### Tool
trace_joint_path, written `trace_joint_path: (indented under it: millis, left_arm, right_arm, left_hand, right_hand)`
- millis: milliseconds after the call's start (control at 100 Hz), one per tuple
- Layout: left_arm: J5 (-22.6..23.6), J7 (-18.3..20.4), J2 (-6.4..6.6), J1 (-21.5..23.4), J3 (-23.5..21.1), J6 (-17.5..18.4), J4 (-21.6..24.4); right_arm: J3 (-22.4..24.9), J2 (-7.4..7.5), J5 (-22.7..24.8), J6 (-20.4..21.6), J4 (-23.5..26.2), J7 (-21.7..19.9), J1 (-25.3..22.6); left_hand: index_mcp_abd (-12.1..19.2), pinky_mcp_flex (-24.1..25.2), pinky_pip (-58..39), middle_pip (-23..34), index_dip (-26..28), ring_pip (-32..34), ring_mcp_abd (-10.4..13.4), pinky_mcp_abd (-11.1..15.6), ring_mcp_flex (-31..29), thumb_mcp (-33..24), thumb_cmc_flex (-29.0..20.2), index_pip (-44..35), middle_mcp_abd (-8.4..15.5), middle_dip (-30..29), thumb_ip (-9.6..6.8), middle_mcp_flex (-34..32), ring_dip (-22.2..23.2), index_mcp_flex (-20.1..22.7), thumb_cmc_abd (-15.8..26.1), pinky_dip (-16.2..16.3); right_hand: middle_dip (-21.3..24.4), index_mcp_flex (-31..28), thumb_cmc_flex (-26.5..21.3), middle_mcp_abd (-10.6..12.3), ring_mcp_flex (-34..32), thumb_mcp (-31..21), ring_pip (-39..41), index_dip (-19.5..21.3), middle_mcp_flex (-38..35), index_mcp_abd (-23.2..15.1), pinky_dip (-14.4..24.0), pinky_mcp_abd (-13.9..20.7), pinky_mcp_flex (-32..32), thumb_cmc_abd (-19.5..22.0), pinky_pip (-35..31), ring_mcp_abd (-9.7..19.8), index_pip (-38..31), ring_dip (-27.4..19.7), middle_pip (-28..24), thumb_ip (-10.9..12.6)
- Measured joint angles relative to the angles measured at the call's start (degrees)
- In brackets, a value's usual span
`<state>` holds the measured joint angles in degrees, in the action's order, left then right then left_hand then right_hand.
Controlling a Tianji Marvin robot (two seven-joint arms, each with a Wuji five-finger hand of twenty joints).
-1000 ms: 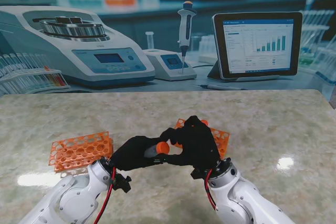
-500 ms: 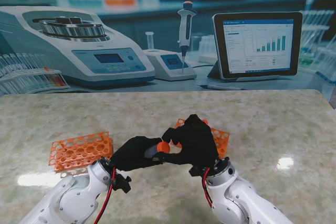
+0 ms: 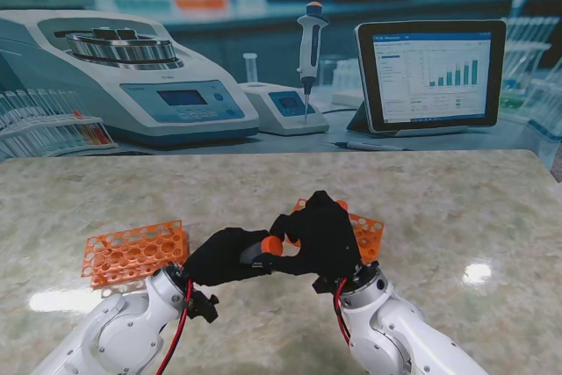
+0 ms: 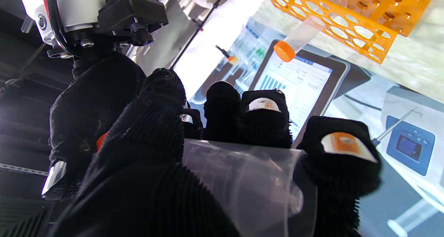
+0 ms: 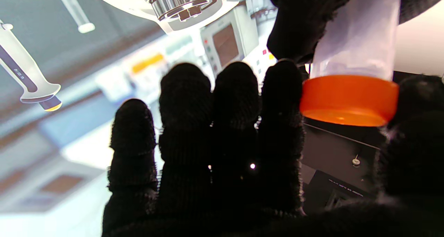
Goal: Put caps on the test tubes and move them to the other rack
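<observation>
While the tube (image 3: 255, 252) is lying sideways between the two gloved hands above the table (image 3: 457, 208), the capping step looks to be under way rather than the transfer. Going from the robot's left: the left rack (image 3: 136, 252) is sitting on the table just beyond the left hand's wrist, and no tubes can be made out in its holes from the stand view. The left hand (image 3: 230, 256) is wrapping its fingers (image 4: 265, 121) around the clear tube body, which is running across its palm in the left wrist view; that full grip is probably bracing the tube against twisting. The orange cap (image 3: 274, 246) is sitting at the tube's open end, right where the two hands are meeting. The right hand (image 3: 323, 239) is pinching that cap between its thumb and first finger, the other fingers (image 5: 187, 102) bunching together alongside; the cap is already seated on the tube mouth in the right wrist view, so the right hand is likely turning it tight. How far it is screwed down cannot be told. Just beyond the right hand, the right rack (image 3: 369, 233) is lying mostly hidden behind it. In the left wrist view, that rack is holding one capped tube (image 4: 305, 32) standing in a hole.
</observation>
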<state>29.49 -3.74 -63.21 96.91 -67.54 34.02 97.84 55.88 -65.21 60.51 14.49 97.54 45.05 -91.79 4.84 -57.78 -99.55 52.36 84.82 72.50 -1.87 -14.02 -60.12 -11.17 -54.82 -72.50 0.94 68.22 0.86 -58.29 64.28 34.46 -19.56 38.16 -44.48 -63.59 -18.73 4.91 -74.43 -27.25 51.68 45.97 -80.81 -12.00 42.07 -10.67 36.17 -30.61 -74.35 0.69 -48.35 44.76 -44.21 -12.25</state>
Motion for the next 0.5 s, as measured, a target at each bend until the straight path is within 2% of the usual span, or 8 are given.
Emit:
trace_joint_path:
  millis: [60,180,360,500]
  left_arm:
    - [0.00,0.00,0.00,0.00,0.00,0.00,-0.01]
    - [0.04,-0.05,0.00,0.00,-0.01,0.02,-0.02]
    - [0.06,-0.08,0.00,0.02,-0.09,0.10,-0.02]
    - [0.07,-0.08,0.00,0.03,-0.06,0.19,0.05]
  right_arm:
    - [-0.30,-0.03,-0.09,-0.21,-0.27,0.00,0.31]
    - [-0.76,-0.16,-0.31,-0.57,-0.76,0.01,0.87]
    - [-1.13,-0.32,-0.63,-0.85,-1.23,-0.04,1.41]
    - [-1.13,-0.44,-1.35,-0.98,-1.35,-0.89,1.57]
  left_hand:
    - [-0.01,-0.01,0.00,0.00,0.00,0.00,0.00,0.00,0.00,0.00,0.00,0.00,0.00,0.00,0.00,0.00,0.00,0.00,0.00,-0.01]
    - [-0.01,-0.02,0.00,0.00,0.00,0.00,0.00,0.00,0.00,0.00,0.00,0.00,0.00,0.00,0.00,0.00,0.00,0.00,0.00,-0.01]
    - [-0.01,-0.02,0.00,0.00,0.00,0.00,0.00,0.00,0.00,0.00,0.00,0.00,0.00,0.00,0.00,0.00,0.00,0.00,0.00,-0.02]
    - [-0.01,-0.02,0.00,0.00,0.00,0.00,0.00,0.00,0.00,0.00,0.00,0.00,0.00,0.00,0.00,0.00,0.00,0.00,0.00,-0.02]
  right_hand:
    - [-0.01,-1.25,1.27,0.07,0.04,-1.02,-0.10,1.22,0.00,-0.35,0.01,0.00,0.06,-0.11,-0.41,0.02,-0.51,-0.05,-1.05,1.05]
    - [-0.01,-3.45,3.20,0.32,0.02,-2.23,2.74,5.18,-0.02,-1.29,0.02,0.00,0.09,-0.43,-0.72,0.04,-0.65,-0.03,-3.66,1.65]
    - [-0.01,-5.33,5.83,0.52,0.02,-3.74,4.23,6.17,-0.03,-2.99,0.04,0.00,0.63,-0.62,-1.40,0.06,-2.75,-0.01,-6.87,1.69]
    - [0.43,-6.28,8.95,1.05,0.02,-4.60,5.63,6.96,-0.60,-5.87,0.04,0.01,0.69,-0.56,-1.43,0.12,-5.07,-0.01,-8.75,1.75]
